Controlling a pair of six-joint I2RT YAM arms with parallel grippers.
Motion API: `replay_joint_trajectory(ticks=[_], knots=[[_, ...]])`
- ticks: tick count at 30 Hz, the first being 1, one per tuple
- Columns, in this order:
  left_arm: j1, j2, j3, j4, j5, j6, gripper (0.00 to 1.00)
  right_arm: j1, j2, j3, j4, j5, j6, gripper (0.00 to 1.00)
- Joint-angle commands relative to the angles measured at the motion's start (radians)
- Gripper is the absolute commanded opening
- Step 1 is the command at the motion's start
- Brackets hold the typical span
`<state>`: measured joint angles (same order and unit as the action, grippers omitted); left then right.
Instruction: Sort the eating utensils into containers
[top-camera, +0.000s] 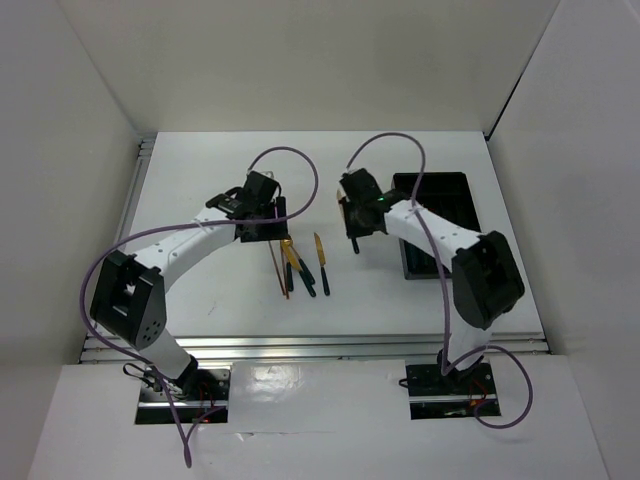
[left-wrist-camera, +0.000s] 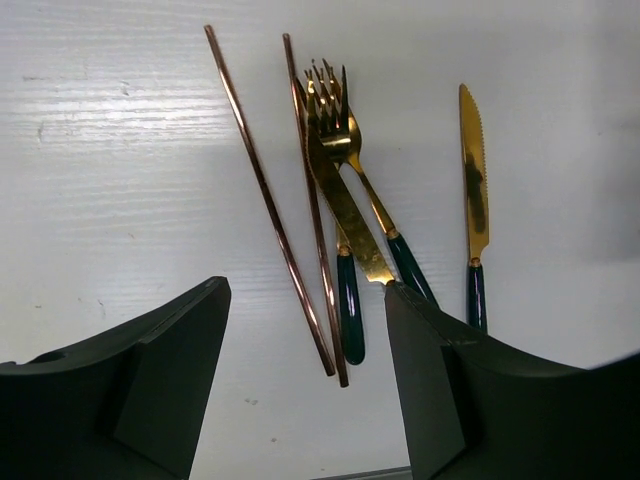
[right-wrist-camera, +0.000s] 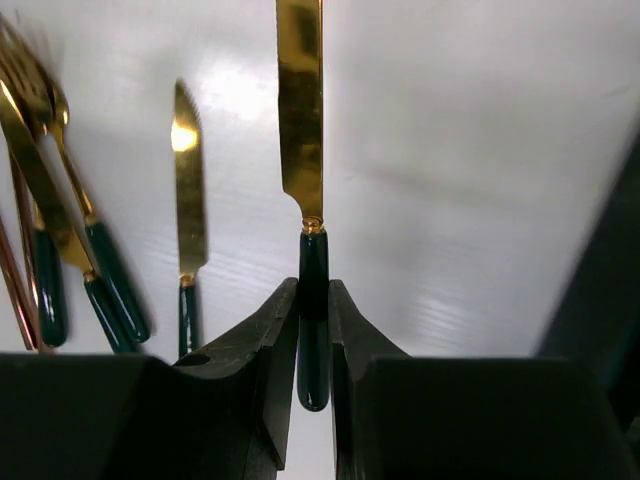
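White worktop (top-camera: 190, 170) is lying under both of your arms. Your right pincer (right-wrist-camera: 313, 292) is clamping the teal handle of a gold-bladed knife (right-wrist-camera: 300, 110), with the blade pointing away past the fingertips. The black tray (top-camera: 450, 195) is sitting just beside that pincer, and its contents are too dark to make out. Your left pincer (left-wrist-camera: 305, 292) is hanging released over the loose pieces. These are two chopsticks (left-wrist-camera: 265, 190), a fork (left-wrist-camera: 345, 125) crossed by a second knife (left-wrist-camera: 350, 215), and a third knife (left-wrist-camera: 473, 180) lying slightly apart.

Gripped knife (right-wrist-camera: 300, 110), loose cutlery (left-wrist-camera: 345, 200), chopsticks (left-wrist-camera: 271, 205), tray (top-camera: 447, 193)
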<state>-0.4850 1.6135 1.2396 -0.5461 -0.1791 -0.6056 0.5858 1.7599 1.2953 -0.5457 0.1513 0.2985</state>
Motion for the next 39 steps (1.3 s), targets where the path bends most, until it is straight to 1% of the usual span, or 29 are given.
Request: replay_joint_trajectory(ticks=[1, 2, 4, 7, 9, 13, 16, 20, 22, 28, 31, 32, 39], knots=[[0.034, -0.047, 0.029, 0.023, 0.010, 0.016, 0.77, -0.105, -0.112, 0.036, -0.011, 0.025, -0.059, 0.03], [0.045, -0.047, 0.029, 0.023, 0.010, 0.017, 0.77, -0.154, -0.112, 0.036, -0.026, 0.037, -0.059, 0.03], [0.055, -0.047, 0.029, 0.034, 0.010, 0.017, 0.77, -0.199, -0.112, 0.036, -0.085, 0.106, -0.070, 0.01], [0.078, -0.047, 0.029, 0.055, 0.021, 0.026, 0.79, -0.277, -0.135, 0.036, -0.123, 0.154, -0.079, 0.00], [0.092, -0.038, 0.029, 0.055, 0.032, 0.026, 0.79, -0.335, -0.164, 0.025, -0.132, 0.165, -0.093, 0.00], [0.144, -0.017, 0.038, 0.055, 0.067, 0.035, 0.79, -0.409, -0.177, 0.004, -0.122, 0.189, -0.131, 0.00], [0.183, -0.006, 0.038, 0.055, 0.076, 0.044, 0.79, -0.419, -0.166, 0.004, -0.135, 0.234, -0.168, 0.00], [0.215, -0.006, 0.026, 0.055, 0.076, 0.053, 0.79, -0.429, -0.166, -0.048, -0.114, 0.297, -0.217, 0.00], [0.250, -0.015, 0.017, 0.055, 0.076, 0.053, 0.79, -0.429, -0.166, -0.064, -0.103, 0.330, -0.217, 0.00], [0.310, -0.015, 0.017, 0.046, 0.087, 0.090, 0.79, -0.440, -0.091, -0.085, -0.115, 0.438, -0.217, 0.01], [0.321, -0.015, 0.008, 0.055, 0.098, 0.090, 0.79, -0.451, -0.082, -0.085, -0.106, 0.450, -0.228, 0.01], [0.330, -0.015, 0.008, 0.055, 0.107, 0.090, 0.79, -0.451, -0.073, -0.085, -0.106, 0.432, -0.228, 0.01], [0.330, -0.015, 0.008, 0.052, 0.118, 0.090, 0.79, -0.451, 0.021, -0.096, -0.108, 0.432, -0.237, 0.01]])
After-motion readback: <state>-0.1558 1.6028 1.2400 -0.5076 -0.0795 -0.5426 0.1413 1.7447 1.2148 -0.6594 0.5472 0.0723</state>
